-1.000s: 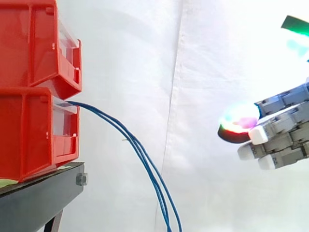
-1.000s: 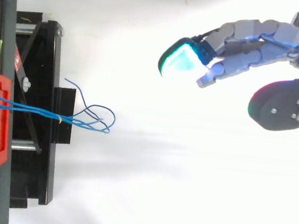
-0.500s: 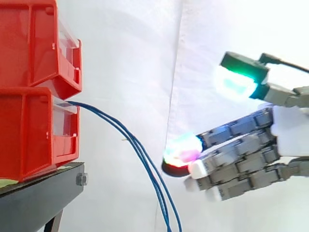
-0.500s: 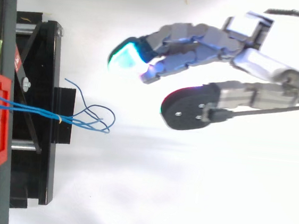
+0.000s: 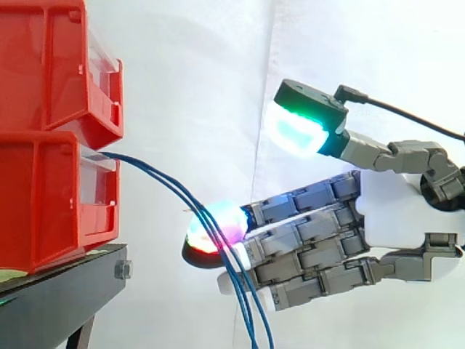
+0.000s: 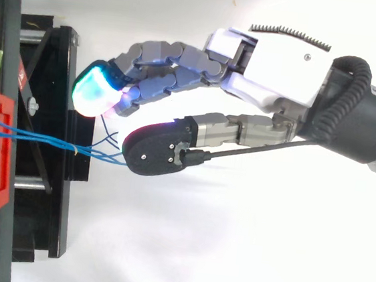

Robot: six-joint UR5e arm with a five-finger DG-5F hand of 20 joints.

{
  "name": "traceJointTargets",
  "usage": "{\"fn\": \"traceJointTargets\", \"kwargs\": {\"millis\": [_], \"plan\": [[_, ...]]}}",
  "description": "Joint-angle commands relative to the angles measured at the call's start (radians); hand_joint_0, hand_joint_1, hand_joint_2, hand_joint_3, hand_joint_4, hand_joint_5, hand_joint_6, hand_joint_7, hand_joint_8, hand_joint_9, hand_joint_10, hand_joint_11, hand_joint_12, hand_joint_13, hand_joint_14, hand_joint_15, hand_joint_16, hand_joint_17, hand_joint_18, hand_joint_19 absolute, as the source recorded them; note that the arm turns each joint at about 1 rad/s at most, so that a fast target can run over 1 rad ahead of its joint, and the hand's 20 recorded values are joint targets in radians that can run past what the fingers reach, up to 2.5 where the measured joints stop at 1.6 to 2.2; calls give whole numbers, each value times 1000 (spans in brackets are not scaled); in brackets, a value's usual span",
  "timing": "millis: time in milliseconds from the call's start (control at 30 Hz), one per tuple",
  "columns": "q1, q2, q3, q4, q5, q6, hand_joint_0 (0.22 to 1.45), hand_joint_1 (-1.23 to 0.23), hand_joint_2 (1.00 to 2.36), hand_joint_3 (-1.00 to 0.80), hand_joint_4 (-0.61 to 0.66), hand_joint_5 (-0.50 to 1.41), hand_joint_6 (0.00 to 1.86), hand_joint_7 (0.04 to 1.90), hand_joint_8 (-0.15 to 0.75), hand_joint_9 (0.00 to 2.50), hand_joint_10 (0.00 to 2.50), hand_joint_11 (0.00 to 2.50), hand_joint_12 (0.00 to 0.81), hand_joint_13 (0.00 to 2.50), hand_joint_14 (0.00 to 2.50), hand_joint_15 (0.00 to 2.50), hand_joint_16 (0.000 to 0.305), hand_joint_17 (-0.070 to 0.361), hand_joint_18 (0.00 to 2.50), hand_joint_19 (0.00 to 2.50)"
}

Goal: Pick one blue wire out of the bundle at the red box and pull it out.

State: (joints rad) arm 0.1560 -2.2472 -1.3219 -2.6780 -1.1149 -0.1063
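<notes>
Hand [image 5: 396,218] is open. The fingers [image 6: 157,80] are stretched nearly straight and packed side by side, and the thumb [image 6: 156,154] is held apart from them. Nothing is pinched. The fingertips point at the lower red bin [image 5: 51,203], out in front of its open face and not touching it.

Side view: the green-glowing thumb pad sits above the fingers with a clear gap. The leading fingertip glows mixed red/green/blue, about level with the bin's lower half. The blue wires [image 6: 50,143] cross in front of that fingertip, but I can't tell from this angle whether they touch.

Top view: the loose wire ends lie in the gap between fingers and thumb. The thumb covers the very tips, so I can't tell contact there either.

Wires: they leave the lower red bin at the top of its open front, arc away from it, then droop steeply and run off the bottom of the side view. From above they run close together out of the bin. A small pale tie [image 6: 75,148] gathers them a little way out from the bin, and past the tie they splay into loose curls.

A second red bin [image 5: 43,65] is stacked on top of the lower red bin. A black stand [image 5: 58,298] sits directly under the lower red bin and carries both. The white curtain [image 5: 189,73] hangs behind the bin.
</notes>
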Motion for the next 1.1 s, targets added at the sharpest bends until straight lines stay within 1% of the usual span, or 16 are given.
{"fn": "traceJointTargets", "kwargs": {"millis": [0, 133, 233, 333, 400, 433, 467, 533, 600, 733, 767, 833, 867, 900, 1000, 1067], "plan": [[4, -3, 4, 17, 3, -6, 473, -547, 1001, -491, 324, -183, 502, 812, 348, 584, 7, 327, 452, 412, 3, 105, 63, 142, 411, 275], [11, -5, 4, 21, 4, -16, 478, -553, 1001, -487, 332, -179, 502, 832, 349, 590, 7, 330, 450, 420, 3, 108, 63, 141, 422, 293], [16, -5, 4, 13, 6, -19, 481, -555, 1001, -483, 339, -174, 502, 840, 348, 591, 7, 322, 450, 423, 3, 108, 62, 140, 432, 298], [17, -6, 4, 10, 6, -19, 484, -556, 1001, -480, 345, -172, 502, 846, 350, 599, 7, 325, 450, 430, 3, 111, 62, 140, 438, 299], [20, -28, 3, 9, 4, -13, 484, -556, 1001, -479, 350, -171, 502, 847, 349, 599, 7, 325, 451, 431, 3, 113, 62, 140, 445, 307], [20, -31, 4, 13, 1, -12, 484, -556, 1001, -479, 348, -171, 502, 847, 348, 600, 7, 325, 451, 432, 3, 114, 62, 139, 446, 305], [19, -45, 4, 17, 0, -4, 485, -556, 1001, -480, 350, -171, 502, 847, 349, 601, 7, 329, 450, 434, 3, 115, 62, 139, 446, 306], [20, -48, 4, 27, 3, 17, 484, -556, 1002, -477, 352, -170, 502, 847, 349, 602, 7, 326, 451, 435, 3, 115, 62, 140, 452, 313], [22, -48, 4, 30, 6, 19, 489, -557, 1003, -458, 352, -168, 502, 849, 350, 606, 9, 329, 451, 440, 4, 117, 62, 139, 453, 313], [27, -55, 4, 41, 4, -7, 499, -565, 1005, -442, 349, -168, 502, 851, 346, 607, 7, 329, 446, 440, 3, 118, 61, 136, 453, 314], [27, -64, 12, 47, 4, -10, 501, -568, 1004, -437, 349, -166, 502, 850, 345, 609, 7, 324, 445, 442, 4, 125, 60, 136, 453, 314], [27, -68, 20, 49, 1, -10, 502, -571, 1005, -435, 348, -166, 502, 855, 346, 609, 7, 328, 445, 443, 4, 119, 61, 136, 461, 323], [27, -81, 29, 52, 1, -9, 504, -571, 1005, -436, 352, -165, 502, 857, 346, 610, 7, 321, 444, 443, 4, 119, 60, 136, 460, 323], [27, -84, 46, 44, 3, -6, 505, -573, 1004, -434, 352, -165, 502, 857, 346, 610, 9, 325, 445, 447, 4, 126, 61, 136, 460, 313], [27, -84, 52, 36, 3, -9, 507, -575, 1005, -440, 354, -164, 502, 859, 345, 614, 7, 323, 444, 448, 4, 123, 60, 135, 464, 325], [27, -84, 66, 24, 3, -7, 509, -585, 1005, -434, 353, -164, 503, 859, 345, 614, 7, 321, 444, 451, 3, 118, 60, 135, 467, 325]]}}
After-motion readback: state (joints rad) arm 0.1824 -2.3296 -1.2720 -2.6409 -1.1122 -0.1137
